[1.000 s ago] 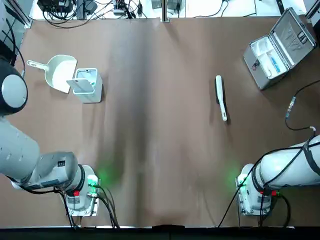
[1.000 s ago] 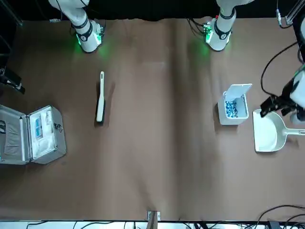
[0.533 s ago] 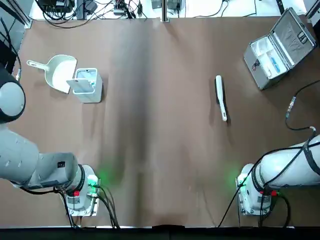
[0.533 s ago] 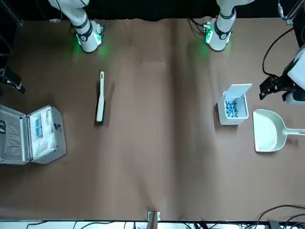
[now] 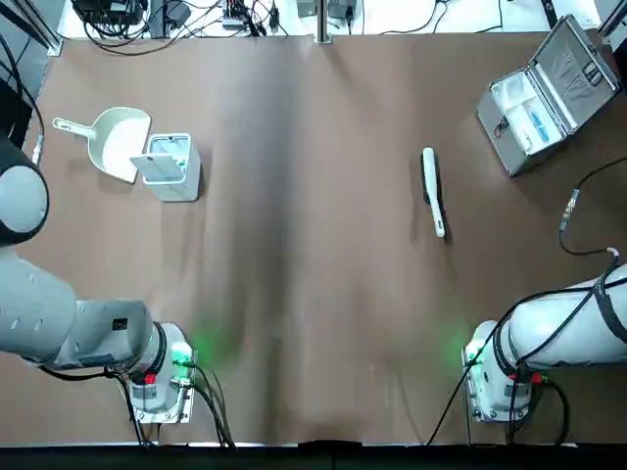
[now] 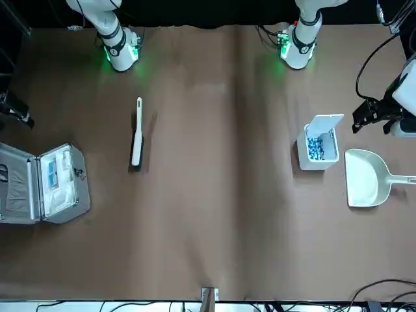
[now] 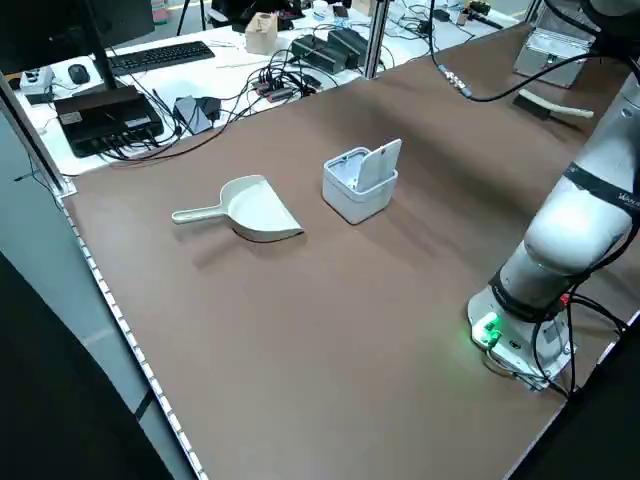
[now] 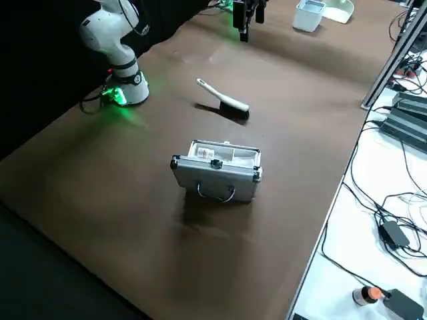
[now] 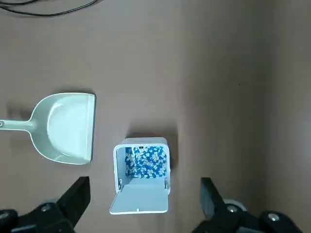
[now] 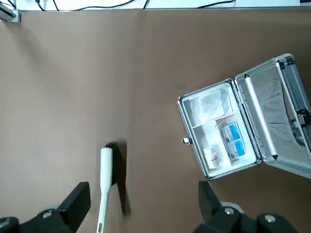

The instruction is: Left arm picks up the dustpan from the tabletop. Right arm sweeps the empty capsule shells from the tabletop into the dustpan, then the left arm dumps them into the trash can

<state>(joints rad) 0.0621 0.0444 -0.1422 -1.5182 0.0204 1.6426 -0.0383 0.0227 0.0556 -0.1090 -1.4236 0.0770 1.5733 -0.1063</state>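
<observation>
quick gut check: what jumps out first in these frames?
The trash can with its lid flipped open and blue-and-white capsule shells at the bottom, with the empty dustpan flat on the tabletop beside it. Across the table, an open silver case and a brush.

Wide brown tabletop (image 5: 313,294), pale dustpan (image 5: 116,142) lying just beside a small white trash can (image 5: 171,166) near one end, white brush (image 5: 432,191) mid-table, open silver case (image 5: 549,93) at the other end
</observation>
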